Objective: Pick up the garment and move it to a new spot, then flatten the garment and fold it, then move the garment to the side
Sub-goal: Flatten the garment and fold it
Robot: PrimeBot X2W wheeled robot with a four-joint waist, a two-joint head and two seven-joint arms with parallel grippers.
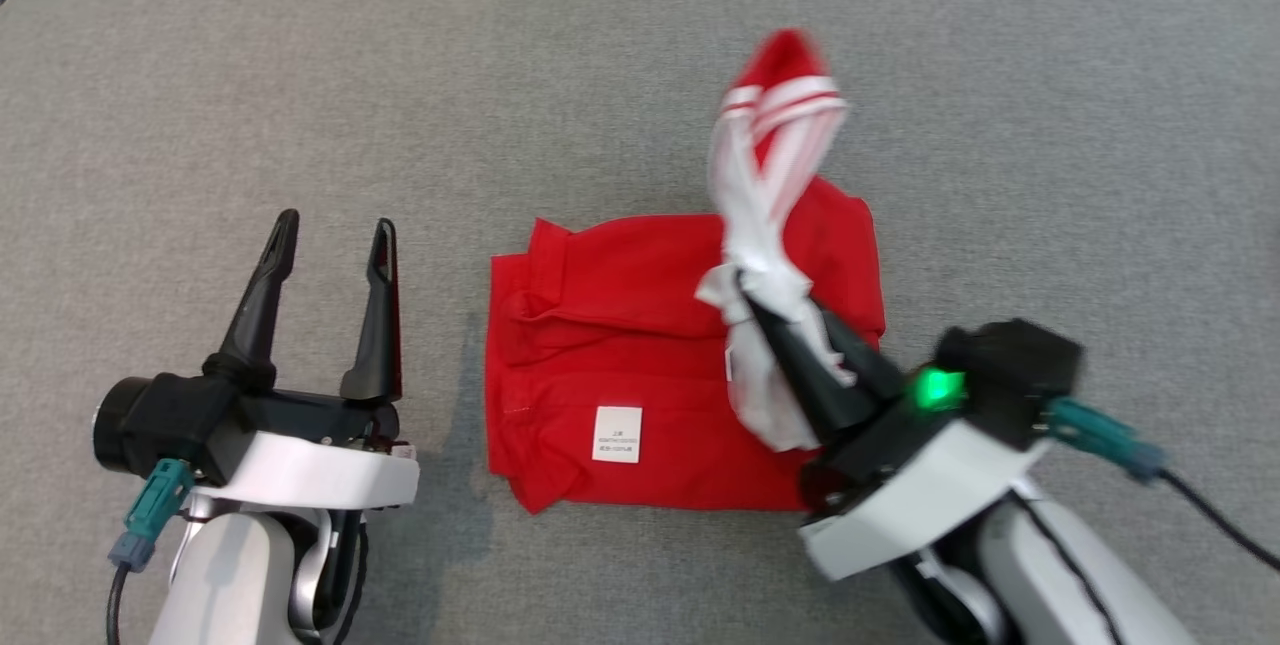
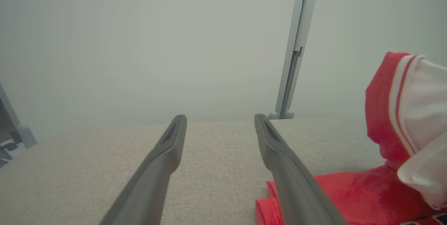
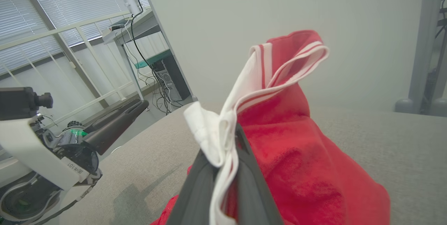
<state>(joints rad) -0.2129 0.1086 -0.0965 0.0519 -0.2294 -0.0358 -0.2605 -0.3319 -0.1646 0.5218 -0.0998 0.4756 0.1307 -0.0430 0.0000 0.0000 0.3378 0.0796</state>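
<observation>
The garment (image 1: pixel 610 355) is red with white striped trim and lies partly folded on the grey surface, a white label facing up. My right gripper (image 1: pixel 752 290) is shut on its white trim, holding that edge (image 1: pixel 775 125) lifted above the folded body. In the right wrist view the white fabric (image 3: pixel 218 137) is pinched between the dark fingers, and red cloth (image 3: pixel 297 169) drapes down to the right. My left gripper (image 1: pixel 330 230) stands open and holds nothing, just left of the garment's left edge. In the left wrist view its fingers (image 2: pixel 167 155) frame bare surface, with the garment (image 2: pixel 384 141) at the right.
The grey fabric surface (image 1: pixel 300 85) stretches wide on all sides of the garment. A pale wall and a grey post (image 2: pixel 295 47) stand beyond its far edge. A railing, a desk and cables (image 3: pixel 139 36) lie off to one side.
</observation>
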